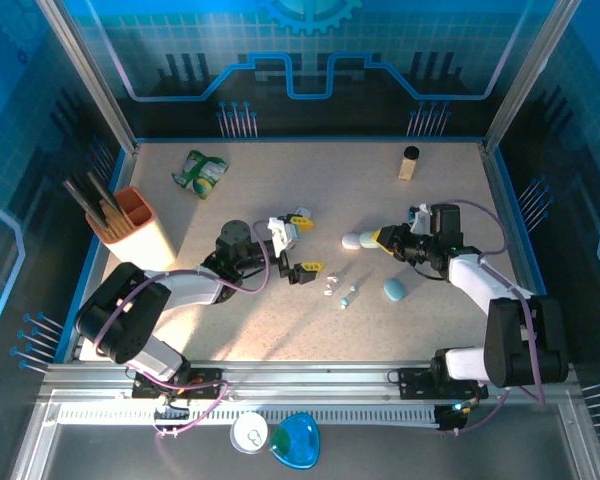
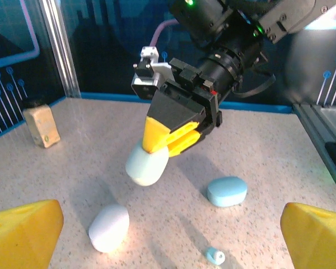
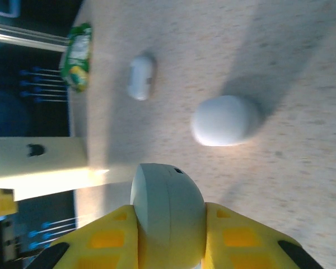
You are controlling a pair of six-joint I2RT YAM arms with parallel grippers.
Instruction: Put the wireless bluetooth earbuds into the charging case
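My right gripper (image 3: pixel 169 235) is shut on a pale, rounded charging case (image 3: pixel 168 204) and holds it clear of the table; the left wrist view shows the same case (image 2: pixel 147 163) hanging from the yellow fingers (image 2: pixel 173 134). Below it a white case (image 2: pixel 109 227) lies on the table, with a teal case (image 2: pixel 227 191) to its right. A tiny teal earbud (image 2: pixel 215 256) lies near my left gripper (image 2: pixel 172 238), which is wide open with nothing between its fingers. From above, the earbuds (image 1: pixel 340 294) lie between my left gripper (image 1: pixel 305 243) and the teal case (image 1: pixel 394 288).
An orange utensil holder (image 1: pixel 135 228) stands at the left and a green packet (image 1: pixel 201 172) lies behind it. A small black-capped bottle (image 1: pixel 409 162) stands at the back right. A small white oblong thing (image 3: pixel 141 77) lies beyond the white case (image 3: pixel 224 120).
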